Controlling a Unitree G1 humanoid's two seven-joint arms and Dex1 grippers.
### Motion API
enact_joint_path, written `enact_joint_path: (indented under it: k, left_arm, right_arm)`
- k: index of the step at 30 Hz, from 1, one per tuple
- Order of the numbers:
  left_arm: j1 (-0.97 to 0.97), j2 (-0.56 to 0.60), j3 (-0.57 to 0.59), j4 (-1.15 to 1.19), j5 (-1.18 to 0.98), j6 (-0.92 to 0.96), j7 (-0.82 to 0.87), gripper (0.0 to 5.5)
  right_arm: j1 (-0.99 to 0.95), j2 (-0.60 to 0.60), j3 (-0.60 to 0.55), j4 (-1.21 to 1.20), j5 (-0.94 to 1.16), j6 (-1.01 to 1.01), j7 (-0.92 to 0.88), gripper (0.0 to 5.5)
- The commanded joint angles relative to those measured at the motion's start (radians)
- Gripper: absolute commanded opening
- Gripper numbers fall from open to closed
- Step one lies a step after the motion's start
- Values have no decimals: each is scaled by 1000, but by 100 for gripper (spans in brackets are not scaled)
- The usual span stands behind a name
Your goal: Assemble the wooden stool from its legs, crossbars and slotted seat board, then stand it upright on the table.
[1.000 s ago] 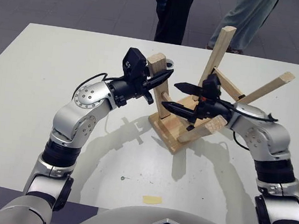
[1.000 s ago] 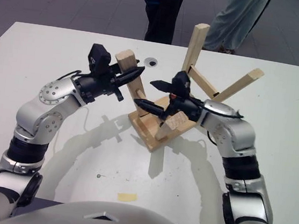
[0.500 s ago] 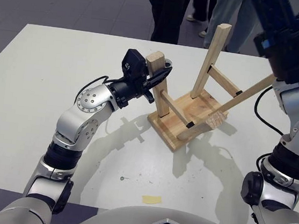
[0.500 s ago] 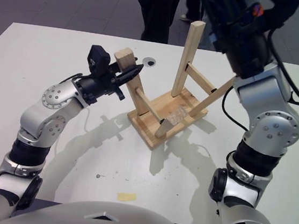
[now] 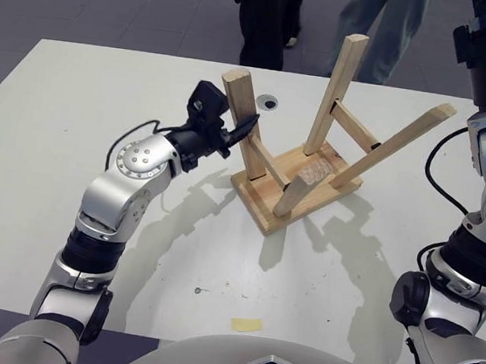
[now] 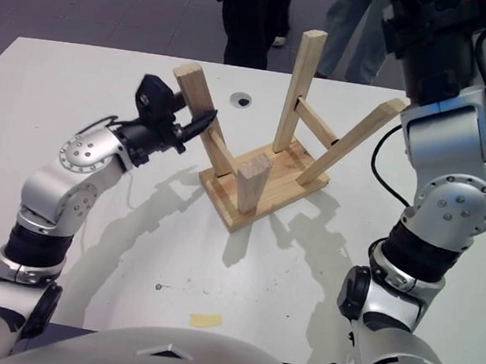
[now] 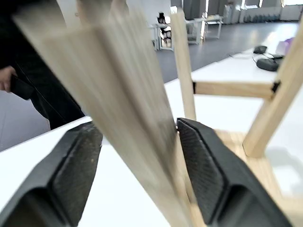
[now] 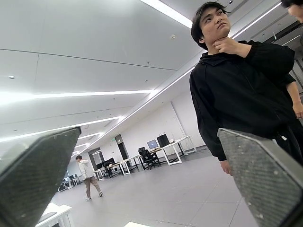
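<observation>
Left hand (image 5: 236, 128), head view: opening around nearest leg (image 5: 237, 102) of upturned stool (image 5: 315, 168); seat board (image 5: 261, 212) flat on white surface (image 5: 47, 125) just beyond hand. Left wrist: leg between both pads (image 7: 203, 175). Right wrist: right hand (image 8: 149, 175) wide apart, facing office ceiling (image 8: 94, 47).

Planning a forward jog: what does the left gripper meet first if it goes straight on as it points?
The stool leg, loose in the left gripper, so it would push the stool at once; beyond it, depth is unclear.

Right tool (image 8: 149, 142) aloft, fingers (image 8: 38, 175) spread.
</observation>
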Motion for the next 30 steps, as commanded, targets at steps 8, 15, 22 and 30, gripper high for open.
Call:
enact_joint_path:
  k: [8,15,22,30]
  left_arm:
    - [-500,-21,193,174,-40,-40,6,468]
    - [-274,-150,-44,531,136,-166,-91,539]
    - [-185,-172,-41,426,143,-140,-77,539]
    - [-260,-189,79,363,96,-137,-17,539]
  right_arm:
    - [-61,29,-22,-4,39,-37,-41,540]
    - [21,78,21,-11,21,-38,-61,540]
    - [92,82,59,-24,-45,-32,-61,540]
    - [14,76,-1,2,-4,-71,-45,540]
